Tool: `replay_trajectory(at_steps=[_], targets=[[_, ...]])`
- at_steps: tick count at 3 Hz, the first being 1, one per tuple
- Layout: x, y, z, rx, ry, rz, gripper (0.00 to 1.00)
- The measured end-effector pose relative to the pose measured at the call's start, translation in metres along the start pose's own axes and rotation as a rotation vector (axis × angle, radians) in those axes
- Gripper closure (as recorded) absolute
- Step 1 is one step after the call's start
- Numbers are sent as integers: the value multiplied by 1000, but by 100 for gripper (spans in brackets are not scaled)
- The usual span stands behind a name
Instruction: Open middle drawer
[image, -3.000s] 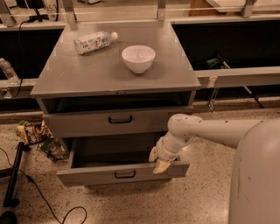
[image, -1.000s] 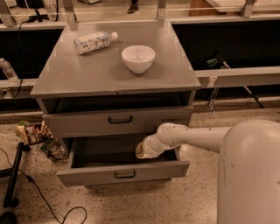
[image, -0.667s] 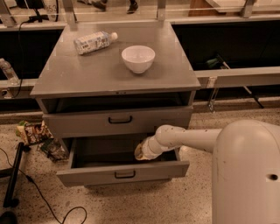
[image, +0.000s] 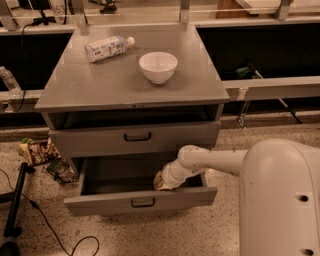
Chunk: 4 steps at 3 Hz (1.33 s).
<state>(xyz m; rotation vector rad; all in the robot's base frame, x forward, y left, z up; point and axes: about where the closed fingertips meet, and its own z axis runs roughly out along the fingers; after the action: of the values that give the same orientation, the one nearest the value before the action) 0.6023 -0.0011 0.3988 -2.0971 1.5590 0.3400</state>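
The middle drawer of the grey cabinet is pulled out, showing its plain grey interior. Its small black handle sits at the centre of the front. My gripper is down inside the drawer at its right half, just behind the front panel, at the end of my white arm coming in from the right. The drawer above it is closed, with its black handle in view. Anything below the open drawer is hidden by it.
A white bowl and a plastic bottle lying on its side are on the cabinet top. Snack bags, a black stand and a cable lie on the floor at left. My white body fills the lower right.
My gripper has moved left from the drawer's right front corner into the drawer's inside. The drawer stays pulled out about the same.
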Motion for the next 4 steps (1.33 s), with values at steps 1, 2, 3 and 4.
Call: replay_trajectory(at_steps=[1, 2, 3, 4], targets=[[0, 4, 0, -12, -4, 6, 100], [-6, 26, -2, -77, -32, 38, 100], [-17, 56, -9, -162, -71, 90, 100], [-26, 86, -19, -247, -101, 132, 100]])
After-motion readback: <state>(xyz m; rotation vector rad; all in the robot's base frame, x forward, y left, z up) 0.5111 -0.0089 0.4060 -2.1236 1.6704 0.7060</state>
